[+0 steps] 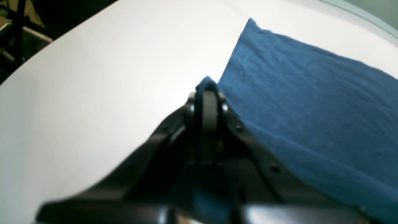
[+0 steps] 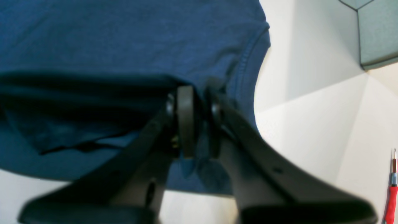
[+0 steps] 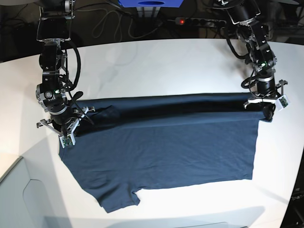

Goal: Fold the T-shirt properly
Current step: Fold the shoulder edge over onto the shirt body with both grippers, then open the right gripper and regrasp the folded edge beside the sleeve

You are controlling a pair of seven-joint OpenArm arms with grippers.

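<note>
- The left fingers are pressed together on a small peak of the shirt, which pokes out just above their tips in the left wrist view.
- In the base view the left fingers sit at the shirt's corner towards the counter's right edge, where a long taut edge ends.
- The right fingers stand a narrow gap apart, with blue cloth bunched between and below them; they pinch the shirt.
- A stitched hem runs just beside the right fingers in the right wrist view, and a darker fold of cloth lies under them.
- In the base view the right fingers are at the other end of the taut edge, towards the counter's left edge.
- The shirt lies spread across the middle of the white counter, a taut edge of it held up between the two arms, one sleeve pointing to the near edge.
- A red-handled tool lies on the counter, well apart from the shirt.
</note>
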